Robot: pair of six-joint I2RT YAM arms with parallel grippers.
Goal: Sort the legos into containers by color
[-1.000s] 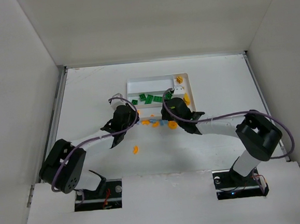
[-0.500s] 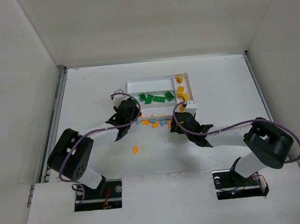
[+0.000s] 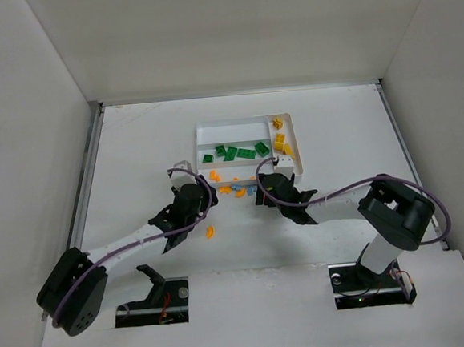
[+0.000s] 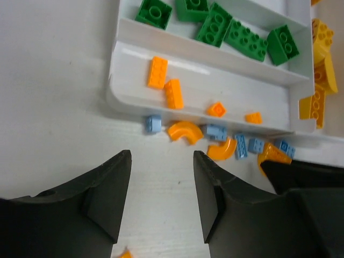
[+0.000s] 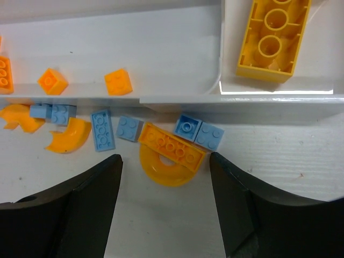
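Observation:
The white tray (image 3: 200, 144) holds green legos (image 3: 234, 152) in its middle slot, yellow ones (image 3: 280, 141) in the end slot and a few orange bricks (image 4: 166, 86) in the near slot. Loose orange and light blue legos (image 3: 241, 190) lie along the tray's near wall. My left gripper (image 4: 161, 156) is open over bare table, short of that pile and holding nothing. My right gripper (image 5: 165, 158) is open too, its fingers either side of an orange half-ring with an orange plate (image 5: 172, 153) on it. Light blue bricks (image 5: 196, 130) touch that plate.
One orange piece (image 3: 209, 231) lies alone on the table near my left gripper (image 3: 200, 210). White walls close in the table at the back and both sides. A large yellow brick (image 5: 274, 37) lies upside down in the end slot.
Both grippers have opened and drawn back from the tray to its near side. The left arm has swung toward the near left. The right now faces the loose pile.

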